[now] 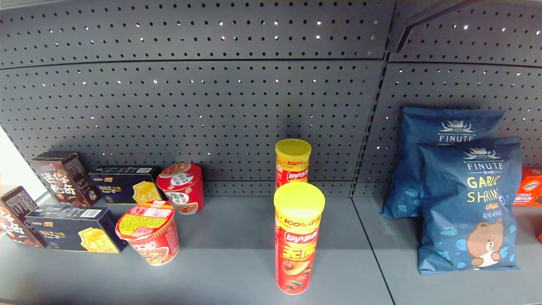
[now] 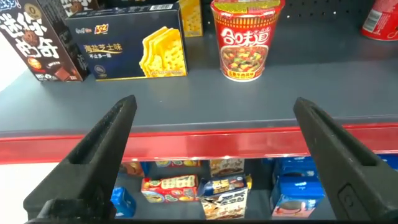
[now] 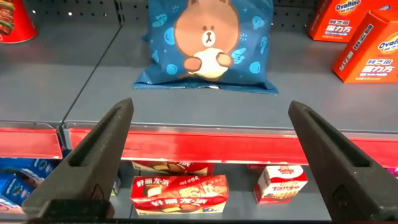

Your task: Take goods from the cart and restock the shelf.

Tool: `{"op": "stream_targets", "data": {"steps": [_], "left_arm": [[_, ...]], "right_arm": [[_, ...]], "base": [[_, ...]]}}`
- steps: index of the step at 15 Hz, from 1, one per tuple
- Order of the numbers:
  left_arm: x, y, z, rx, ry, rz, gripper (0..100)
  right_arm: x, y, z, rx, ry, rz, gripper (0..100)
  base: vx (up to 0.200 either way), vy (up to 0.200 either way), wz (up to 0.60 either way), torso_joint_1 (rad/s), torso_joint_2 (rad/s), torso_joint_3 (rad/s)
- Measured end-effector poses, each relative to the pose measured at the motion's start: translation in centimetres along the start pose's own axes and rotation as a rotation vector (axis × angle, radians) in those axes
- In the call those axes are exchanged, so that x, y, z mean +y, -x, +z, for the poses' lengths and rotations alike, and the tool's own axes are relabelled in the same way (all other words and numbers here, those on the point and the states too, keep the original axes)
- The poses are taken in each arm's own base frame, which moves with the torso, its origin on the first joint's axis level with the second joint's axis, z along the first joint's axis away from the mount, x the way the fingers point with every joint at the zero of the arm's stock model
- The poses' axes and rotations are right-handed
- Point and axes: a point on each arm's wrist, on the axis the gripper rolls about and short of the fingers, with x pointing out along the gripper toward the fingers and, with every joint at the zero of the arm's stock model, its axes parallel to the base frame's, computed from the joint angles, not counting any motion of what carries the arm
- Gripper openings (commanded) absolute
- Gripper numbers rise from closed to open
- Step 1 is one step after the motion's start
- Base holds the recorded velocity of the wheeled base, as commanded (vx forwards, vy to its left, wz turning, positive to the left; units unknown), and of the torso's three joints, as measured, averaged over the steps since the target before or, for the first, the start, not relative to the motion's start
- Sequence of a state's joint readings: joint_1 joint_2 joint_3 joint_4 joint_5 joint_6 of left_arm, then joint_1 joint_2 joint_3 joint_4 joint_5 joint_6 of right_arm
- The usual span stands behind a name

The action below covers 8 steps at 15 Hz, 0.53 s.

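Shelf (image 1: 237, 258) stocked: 2 chip cans (image 1: 298, 239) at frame centre, one behind the other; 2 cup noodles (image 1: 150, 233) and 4 dark boxes (image 1: 74, 228) at lower left; 2 blue snack bags (image 1: 470, 203) at right, orange boxes (image 1: 527, 186) at right edge. Bare deck is seen either side of the cans. Left gripper (image 2: 213, 102) and right gripper (image 3: 211, 104) are held before the red front edge (image 2: 205, 140), fingers spread wide, nothing gripped

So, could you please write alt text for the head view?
A grey shelf holds two red chip cans mid-shelf, one behind the other, with cup noodles and dark boxes on the left and blue chip bags on the right.
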State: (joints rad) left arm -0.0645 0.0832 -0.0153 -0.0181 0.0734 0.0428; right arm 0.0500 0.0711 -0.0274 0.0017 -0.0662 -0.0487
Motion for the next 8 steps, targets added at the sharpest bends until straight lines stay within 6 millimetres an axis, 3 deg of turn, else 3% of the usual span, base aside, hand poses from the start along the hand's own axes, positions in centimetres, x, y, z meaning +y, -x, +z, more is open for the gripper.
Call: {"op": "stream_targets", "data": {"steps": [8], "left_arm": [[0.0, -0.01, -0.02, 0.001, -0.001, 0.0, 100]], "right_arm": [[0.0, -0.01, 0.0, 0.001, 0.0, 0.0, 100]], "base": [[0.0, 0.0, 0.0, 0.0, 0.0, 0.0]]}}
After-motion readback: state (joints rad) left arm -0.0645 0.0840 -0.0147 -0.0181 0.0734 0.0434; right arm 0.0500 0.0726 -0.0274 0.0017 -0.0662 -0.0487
